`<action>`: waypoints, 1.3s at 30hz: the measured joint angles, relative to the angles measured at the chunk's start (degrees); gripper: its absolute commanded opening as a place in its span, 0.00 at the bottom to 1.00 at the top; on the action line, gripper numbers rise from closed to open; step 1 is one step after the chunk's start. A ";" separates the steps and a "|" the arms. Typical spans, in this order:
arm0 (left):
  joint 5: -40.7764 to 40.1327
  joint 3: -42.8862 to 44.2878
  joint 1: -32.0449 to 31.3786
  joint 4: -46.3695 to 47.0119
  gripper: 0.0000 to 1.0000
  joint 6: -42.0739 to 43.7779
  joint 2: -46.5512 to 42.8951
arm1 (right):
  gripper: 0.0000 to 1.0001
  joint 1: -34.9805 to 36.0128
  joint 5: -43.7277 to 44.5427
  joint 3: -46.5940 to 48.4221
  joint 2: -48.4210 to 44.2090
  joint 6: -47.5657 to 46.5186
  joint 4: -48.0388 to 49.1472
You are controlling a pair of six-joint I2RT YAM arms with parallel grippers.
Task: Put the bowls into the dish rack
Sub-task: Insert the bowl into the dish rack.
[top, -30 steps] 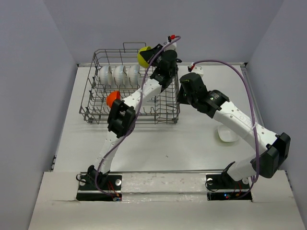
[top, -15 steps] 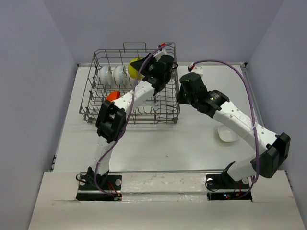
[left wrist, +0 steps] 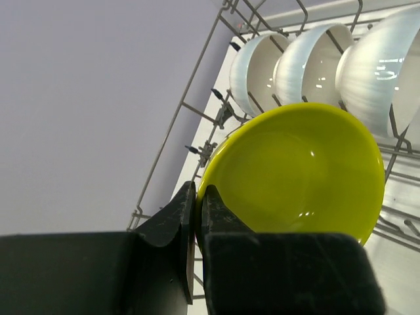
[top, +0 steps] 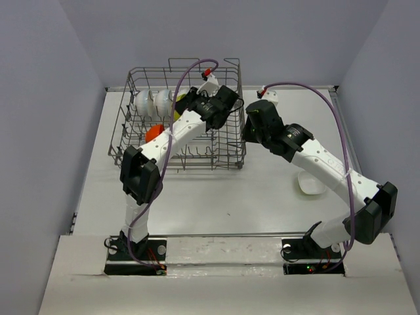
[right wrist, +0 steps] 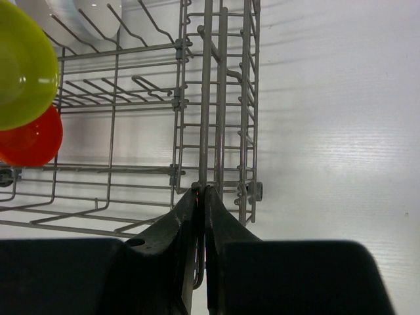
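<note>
The grey wire dish rack (top: 131, 141) stands at the back left of the table. My left gripper (left wrist: 199, 197) is shut on the rim of a yellow bowl (left wrist: 295, 170) and holds it in the air above the rack, near three white bowls (left wrist: 315, 62) standing in a row. In the top view the yellow bowl (top: 181, 100) is mostly hidden by the left wrist (top: 209, 105). An orange bowl (top: 154, 132) sits lower in the rack. My right gripper (right wrist: 202, 191) is shut on the top rail of the rack's right side (right wrist: 216, 98).
Another white bowl (top: 312, 183) lies on the table to the right of the rack, under the right forearm. Purple cables loop over both arms. Grey walls close in the table at the back and sides.
My left arm has carried the yellow bowl from above the rack's back right corner leftward and toward the front, still above the rack, near the white bowls. The right arm has not moved.
</note>
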 measured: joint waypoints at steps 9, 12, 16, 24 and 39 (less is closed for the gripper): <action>1.14 -7.26 -0.55 -14.97 0.00 -18.91 0.00 | 0.06 0.00 -0.09 -0.79 -0.44 -0.02 0.94; 1.40 -9.16 -0.48 -17.46 0.00 -22.88 0.00 | 0.06 0.00 -0.11 -0.83 -0.44 -0.04 1.01; 1.25 -9.70 -0.26 -19.30 0.00 -26.34 0.00 | 0.06 0.00 -0.11 -1.09 -0.61 -0.04 1.27; -0.87 -11.58 0.00 -20.72 0.00 -28.55 -1.33 | 0.06 0.00 -0.09 -1.79 -0.96 0.02 2.23; -4.70 -13.14 1.62 -21.00 0.00 -27.67 -2.47 | 0.06 0.02 -0.13 -2.21 -1.11 0.07 2.78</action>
